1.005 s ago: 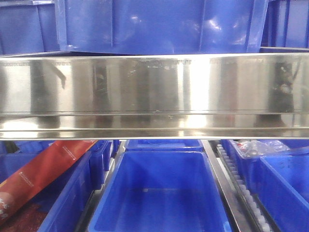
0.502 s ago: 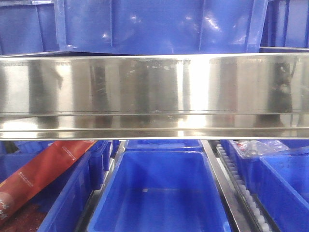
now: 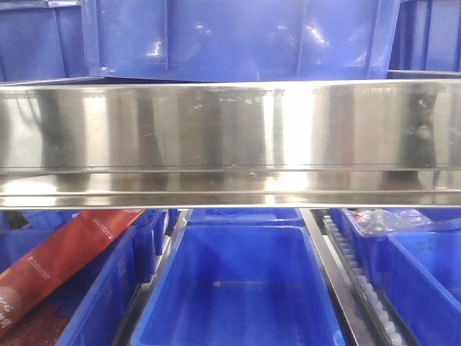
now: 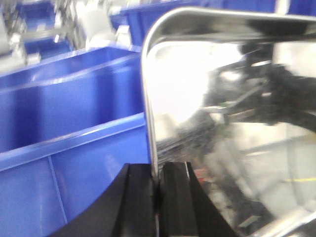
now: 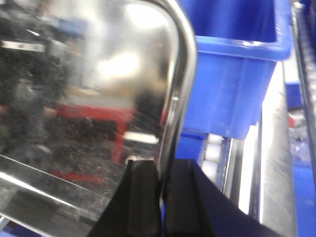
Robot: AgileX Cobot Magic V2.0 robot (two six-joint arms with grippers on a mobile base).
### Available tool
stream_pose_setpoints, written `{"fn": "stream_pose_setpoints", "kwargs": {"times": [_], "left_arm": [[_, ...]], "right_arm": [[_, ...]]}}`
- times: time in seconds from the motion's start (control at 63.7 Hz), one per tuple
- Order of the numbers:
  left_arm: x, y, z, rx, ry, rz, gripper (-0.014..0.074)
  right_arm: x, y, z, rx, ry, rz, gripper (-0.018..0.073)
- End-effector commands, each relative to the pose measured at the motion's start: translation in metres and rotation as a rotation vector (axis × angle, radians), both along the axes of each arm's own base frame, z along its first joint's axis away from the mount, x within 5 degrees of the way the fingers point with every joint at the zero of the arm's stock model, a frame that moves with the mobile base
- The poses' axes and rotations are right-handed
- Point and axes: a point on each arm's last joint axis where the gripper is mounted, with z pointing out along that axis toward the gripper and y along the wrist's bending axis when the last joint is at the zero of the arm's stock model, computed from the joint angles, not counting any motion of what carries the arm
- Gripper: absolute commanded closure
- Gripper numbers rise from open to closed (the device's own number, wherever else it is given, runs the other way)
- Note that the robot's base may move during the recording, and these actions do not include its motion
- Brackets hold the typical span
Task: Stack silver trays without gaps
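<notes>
While a long steel band (image 3: 230, 137) crosses the front view from edge to edge, a blue bin (image 3: 238, 288) sits below it at the middle. A red package (image 3: 65, 259) leans in the bin to its left, and a roller track (image 3: 360, 281) runs along its right side.

In the left wrist view, the left gripper (image 4: 158, 172) is clenched on the thin rim of a silver tray (image 4: 222, 123). The rim rises from between the black fingers (image 4: 138, 197) to a rounded corner at the top. The tray's mirrored face fills the right of that view, just beside a blue bin (image 4: 69, 113).

In the right wrist view, the right gripper (image 5: 162, 170) likewise pinches a silver tray (image 5: 98, 98) by its rim, with a blue bin (image 5: 232, 74) and a steel rail (image 5: 276, 148) behind. I cannot tell whether both grippers hold the same tray.
</notes>
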Motion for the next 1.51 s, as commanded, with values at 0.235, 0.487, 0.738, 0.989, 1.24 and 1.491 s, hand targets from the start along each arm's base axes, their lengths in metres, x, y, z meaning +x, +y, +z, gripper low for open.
{"fn": "stream_pose_setpoints", "kwargs": {"times": [0.235, 0.487, 0.738, 0.989, 1.24, 1.491], "left_arm": [[-0.029, 0.035, 0.004, -0.026, -0.101, -0.007, 0.0614], [-0.039, 0.043, -0.007, -0.024, -0.107, -0.024, 0.0614], [-0.040, 0.043, -0.007, -0.025, -0.109, -0.027, 0.0614], [-0.040, 0.043, -0.007, -0.025, -0.109, -0.027, 0.0614], [-0.040, 0.043, -0.007, -0.025, -0.109, -0.027, 0.0614], [-0.040, 0.043, -0.007, -0.024, -0.110, -0.027, 0.0614]], "right_arm": [[-0.029, 0.011, 0.017, -0.063, -0.170, 0.078, 0.0627], [-0.060, 0.005, 0.009, -0.028, -0.289, 0.075, 0.0627], [-0.064, 0.004, 0.007, -0.021, -0.315, 0.067, 0.0627], [-0.063, 0.005, 0.010, 0.028, -0.335, 0.062, 0.0627], [-0.063, 0.005, 0.010, 0.052, -0.332, 0.064, 0.0627], [-0.063, 0.005, 0.011, 0.062, -0.334, 0.063, 0.0627]]}}
